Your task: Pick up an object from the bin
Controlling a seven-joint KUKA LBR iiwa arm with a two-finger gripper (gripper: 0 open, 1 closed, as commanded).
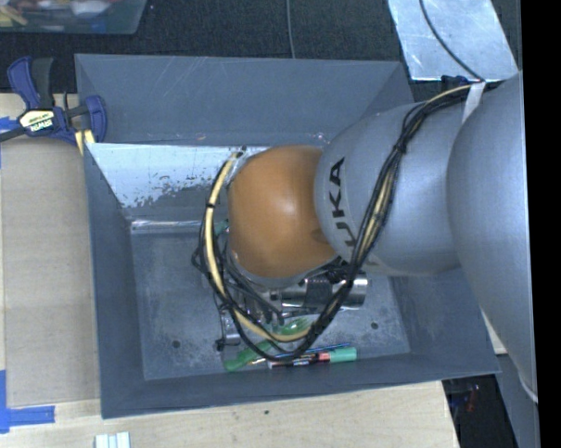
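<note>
The gripper [271,328] sat low in the bin [117,300] near its front wall, above a green pen [335,356] and a green scrap [238,362]; its opening could not be told.

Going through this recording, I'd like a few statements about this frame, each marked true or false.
1. The arm reaches into the bin from the view's right. True.
2. The cover on the wrist is blue. False: the cover is orange.
3. The gripper is down by the bin floor's edge at the bottom of the view. True.
4. The green pen-like things lie in the bin's top left corner. False: the green pen-like things lie along the floor's bottom edge, just below the gripper.
5. Cables run along the arm to the wrist. True.
</note>
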